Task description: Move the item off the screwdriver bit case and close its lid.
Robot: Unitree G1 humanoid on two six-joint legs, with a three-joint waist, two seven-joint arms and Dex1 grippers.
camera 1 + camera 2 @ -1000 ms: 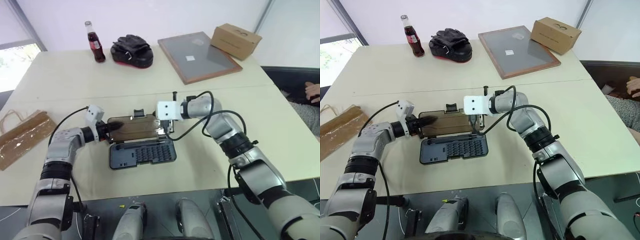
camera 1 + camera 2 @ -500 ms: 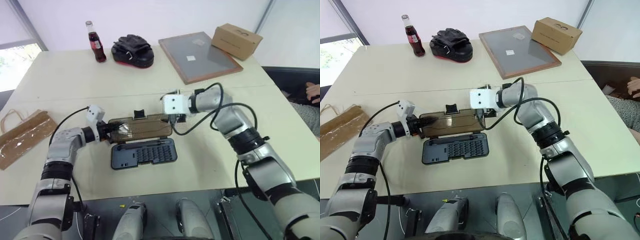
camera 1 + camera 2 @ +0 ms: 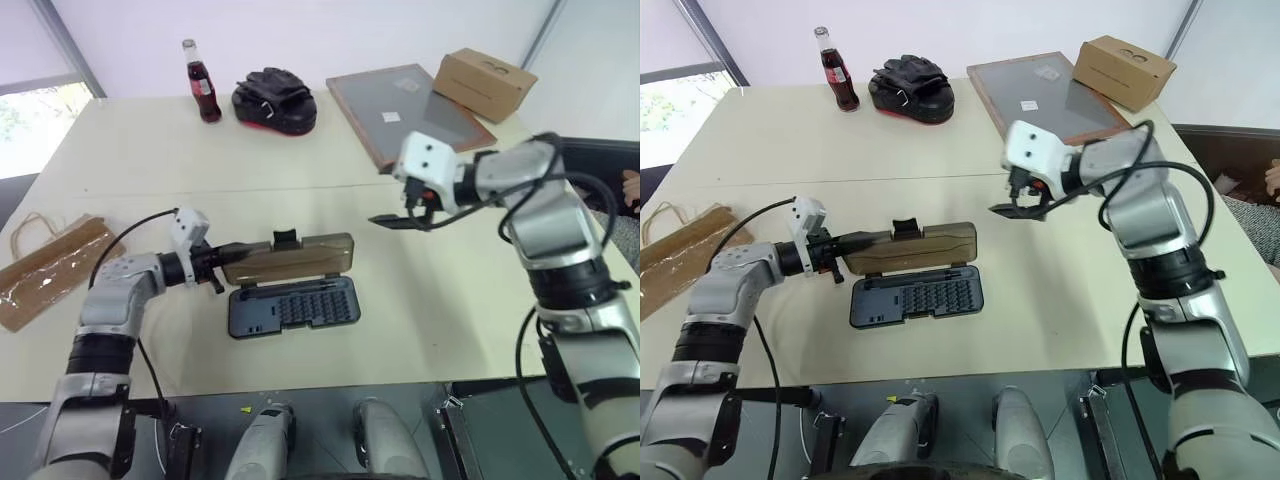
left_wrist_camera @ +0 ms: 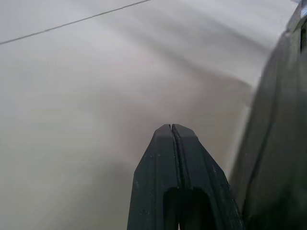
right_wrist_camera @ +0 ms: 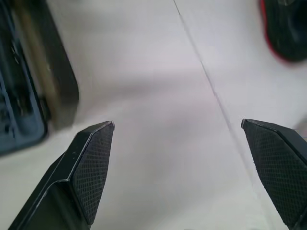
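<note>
The screwdriver bit case lies open at the table's middle: its dark tray (image 3: 292,306) with rows of bits lies flat, and the brown translucent lid (image 3: 290,260) stands tilted up on its far side. My left gripper (image 3: 224,258) is shut, its tips against the lid's left end; in the left wrist view its fingertips (image 4: 171,128) are pressed together beside the lid (image 4: 280,143). My right gripper (image 3: 393,220) hangs open above the table, right of the case, holding nothing. The brown paper bag (image 3: 45,272) lies flat at the table's left edge, well apart from the case.
Along the far side stand a cola bottle (image 3: 202,83), a black and red padded item (image 3: 274,100), a framed grey board (image 3: 405,110) and a cardboard box (image 3: 484,83). A person's hand (image 3: 630,185) shows at the right edge.
My right gripper opened, let go of the lid's right end and drew away to the right and up. The lid rose from nearly flat to tilted up, with my left gripper lifting slightly.
</note>
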